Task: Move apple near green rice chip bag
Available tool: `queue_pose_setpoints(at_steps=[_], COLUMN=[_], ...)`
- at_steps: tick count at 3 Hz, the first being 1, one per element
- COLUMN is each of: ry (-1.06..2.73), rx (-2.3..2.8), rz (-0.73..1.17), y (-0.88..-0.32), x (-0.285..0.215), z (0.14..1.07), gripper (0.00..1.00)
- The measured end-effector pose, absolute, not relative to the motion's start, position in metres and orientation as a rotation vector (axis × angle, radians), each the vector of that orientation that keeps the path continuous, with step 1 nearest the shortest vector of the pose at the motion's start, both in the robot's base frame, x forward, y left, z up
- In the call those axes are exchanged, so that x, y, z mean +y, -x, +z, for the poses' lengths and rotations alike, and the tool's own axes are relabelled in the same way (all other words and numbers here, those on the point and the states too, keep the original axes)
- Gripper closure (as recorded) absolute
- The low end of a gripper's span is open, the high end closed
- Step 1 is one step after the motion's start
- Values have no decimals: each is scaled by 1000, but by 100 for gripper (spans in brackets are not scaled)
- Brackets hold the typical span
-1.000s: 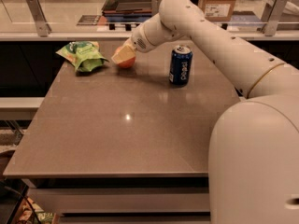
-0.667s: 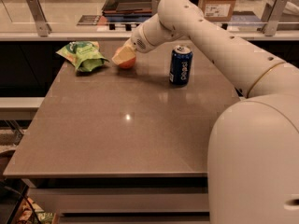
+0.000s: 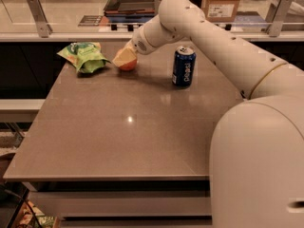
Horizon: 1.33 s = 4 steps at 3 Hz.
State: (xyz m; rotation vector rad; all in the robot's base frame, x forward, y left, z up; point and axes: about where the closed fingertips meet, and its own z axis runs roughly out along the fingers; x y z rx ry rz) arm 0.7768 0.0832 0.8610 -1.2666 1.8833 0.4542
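- My gripper (image 3: pixel 124 59) is reaching to the far edge of the tabletop (image 3: pixel 128 141), left of the middle, with its fingers (image 3: pixel 122 56) opening against the apple (image 3: pixel 129 66).
- The apple is showing small, round and red-orange, half hidden behind one tan finger.
- The green rice chip bag (image 3: pixel 84 56) is lying crumpled near it, toward the far left corner.

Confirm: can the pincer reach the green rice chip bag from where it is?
Probably yes. The pincer sits at the apple, close beside the green rice chip bag, with only bare table between them. The blue soda can stands on the apple's other side, out of the way.
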Motion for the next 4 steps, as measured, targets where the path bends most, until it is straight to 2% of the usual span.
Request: queue_pose_setpoints(at_steps=[2,3,4], ry=[1274,1278,1279], rx=[1886,1887,1887], rz=[462,466,467], y=[-776,-776,-776], x=[88,91,91], z=[856,854,853], gripper=[20,0,0])
